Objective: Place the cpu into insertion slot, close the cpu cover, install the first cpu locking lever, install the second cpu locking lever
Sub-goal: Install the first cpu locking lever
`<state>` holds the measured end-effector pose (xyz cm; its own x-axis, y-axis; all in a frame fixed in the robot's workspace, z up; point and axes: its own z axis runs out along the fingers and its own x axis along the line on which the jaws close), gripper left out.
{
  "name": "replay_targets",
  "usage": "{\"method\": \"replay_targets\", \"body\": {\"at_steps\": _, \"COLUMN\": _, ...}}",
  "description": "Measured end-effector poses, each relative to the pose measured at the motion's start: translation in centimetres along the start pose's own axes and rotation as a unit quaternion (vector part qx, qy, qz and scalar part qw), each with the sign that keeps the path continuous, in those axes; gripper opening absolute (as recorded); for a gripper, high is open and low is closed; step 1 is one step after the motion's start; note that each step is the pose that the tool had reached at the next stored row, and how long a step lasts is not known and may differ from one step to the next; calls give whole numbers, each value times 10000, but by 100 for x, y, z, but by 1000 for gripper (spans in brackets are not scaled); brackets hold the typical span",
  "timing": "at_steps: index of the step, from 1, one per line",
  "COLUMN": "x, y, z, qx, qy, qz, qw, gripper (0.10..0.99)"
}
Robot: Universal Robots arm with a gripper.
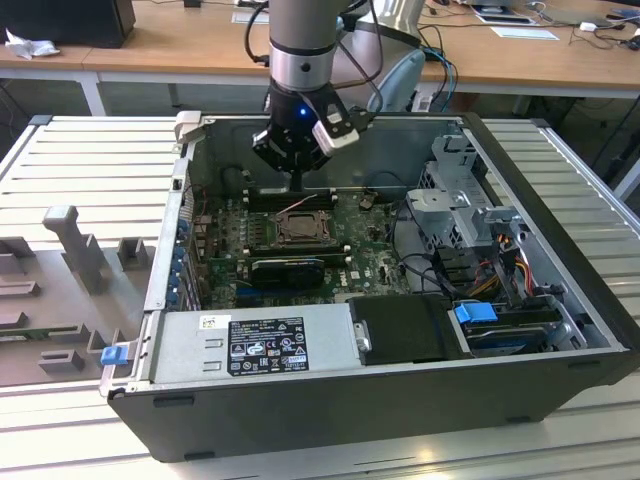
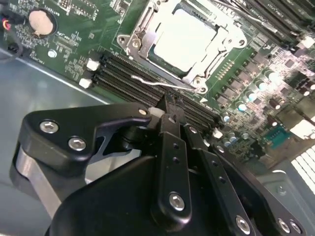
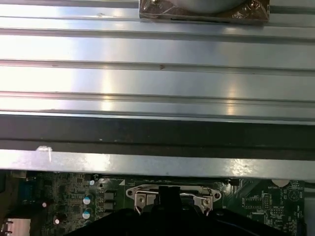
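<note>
The cpu (image 2: pixel 183 39) lies pale and flat in the insertion slot (image 1: pixel 297 229) on the green board. The silvery cpu cover (image 2: pixel 136 39) is down around it, framing its face. A thin wire locking lever (image 2: pixel 147 80) runs along the socket's edge nearest the gripper, beside the black memory slots. My gripper (image 2: pixel 170 107) hangs just above that lever's end, its black fingers (image 2: pixel 171 142) shut together with nothing between them. In the exterior view the gripper (image 1: pixel 298 184) sits over the socket's far edge. In the first wrist view the cover (image 3: pixel 142 196) shows just beyond the dark fingertips.
The computer case (image 1: pixel 560 200) stands open on a ribbed metal table (image 1: pixel 90 160). A power supply (image 1: pixel 265 340) fills the near side, drive cages (image 1: pixel 460 200) and cables the exterior view's right. Black memory slots (image 2: pixel 123 73) flank the socket. A coin battery (image 2: pixel 40 22) sits on the board.
</note>
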<state>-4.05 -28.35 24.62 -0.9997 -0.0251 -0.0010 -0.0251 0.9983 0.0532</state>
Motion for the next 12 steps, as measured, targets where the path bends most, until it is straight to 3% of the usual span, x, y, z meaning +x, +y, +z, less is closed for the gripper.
{"method": "replay_targets", "body": {"at_steps": 8, "x": -38, "y": 15, "z": 178, "qx": 0, "qy": -1, "qz": 29, "qw": 10000, "gripper": 106}}
{"method": "replay_targets", "body": {"at_steps": 12, "x": -63, "y": 24, "z": 204, "qx": -15, "qy": -1, "qz": 30, "qw": 10000, "gripper": 106}}
